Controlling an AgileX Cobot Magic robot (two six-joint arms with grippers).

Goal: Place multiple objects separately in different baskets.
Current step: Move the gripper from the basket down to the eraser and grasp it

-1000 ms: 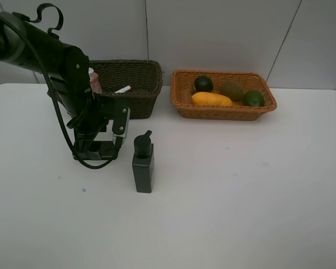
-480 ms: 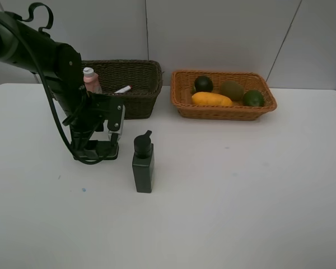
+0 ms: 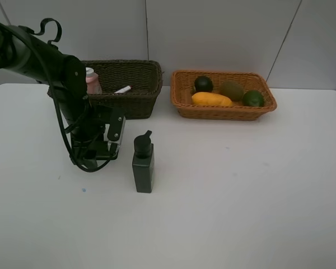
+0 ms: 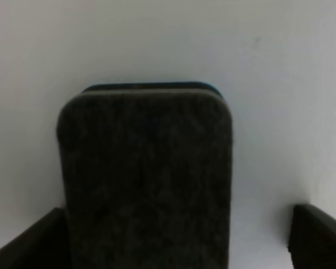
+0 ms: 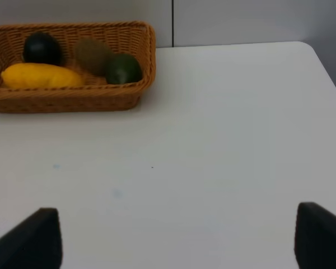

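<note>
left gripper lowered — closer over eraser block

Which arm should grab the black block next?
Left. Its open hand already straddles the black block on the table near the dark basket; the right hand is nowhere near it.

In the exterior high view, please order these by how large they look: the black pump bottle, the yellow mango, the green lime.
1. black pump bottle, the largest, though it stands nearer the camera, which may flatter it.
2. yellow mango, long and clearly bigger than the lime.
3. green lime, the smallest.
</note>
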